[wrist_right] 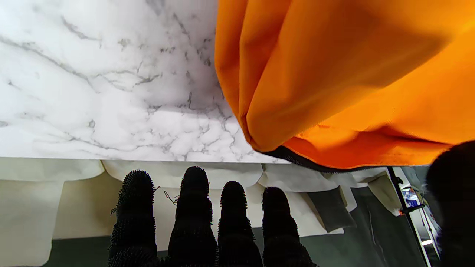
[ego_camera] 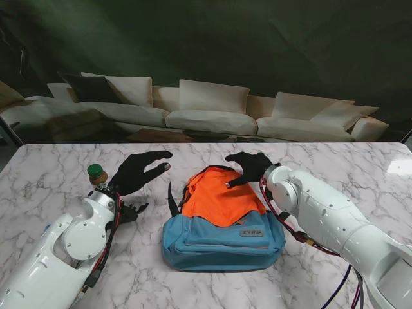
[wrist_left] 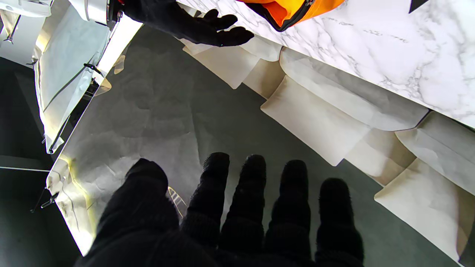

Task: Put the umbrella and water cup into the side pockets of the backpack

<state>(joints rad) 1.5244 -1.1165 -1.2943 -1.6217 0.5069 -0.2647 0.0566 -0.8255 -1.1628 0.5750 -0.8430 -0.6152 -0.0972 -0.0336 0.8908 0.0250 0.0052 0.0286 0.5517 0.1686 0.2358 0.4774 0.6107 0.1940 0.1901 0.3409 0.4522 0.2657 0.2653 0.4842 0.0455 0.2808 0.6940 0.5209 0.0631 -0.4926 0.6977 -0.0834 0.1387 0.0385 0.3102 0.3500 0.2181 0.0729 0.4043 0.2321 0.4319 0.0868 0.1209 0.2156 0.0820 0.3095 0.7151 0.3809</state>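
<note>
Orange-and-blue backpack [ego_camera: 222, 222] lying flat near the middle of the marble worktop [ego_camera: 51, 167], blue lower pocket nearer to me, orange upper part farther from me. Right hand [ego_camera: 248, 167] in a black glove poised over the far top edge of the backpack, fingers apart and holding nothing — thumb pointing down toward the orange cloth, contact impossible to confirm. From the right wrist camera, four fingers [wrist_right: 193, 207] side by side with small gaps, orange fabric and its dark zipper edge close alongside, marble beyond. Left hand [ego_camera: 138, 170] raised to the left of the backpack, well apart from it, fingers spread and holding nothing; from the left wrist camera, four fingers and thumb fanned out with nothing between them, the other gloved hand and a corner of the orange fabric visible across the worktop. Small brownish object with a green cap [ego_camera: 97, 174] — likely the water cup — standing just beside the left hand, on its left, partly hidden behind the wrist. Umbrella not made out in any view. Pale sofa [ego_camera: 206, 112] past the far edge of the worktop.
</note>
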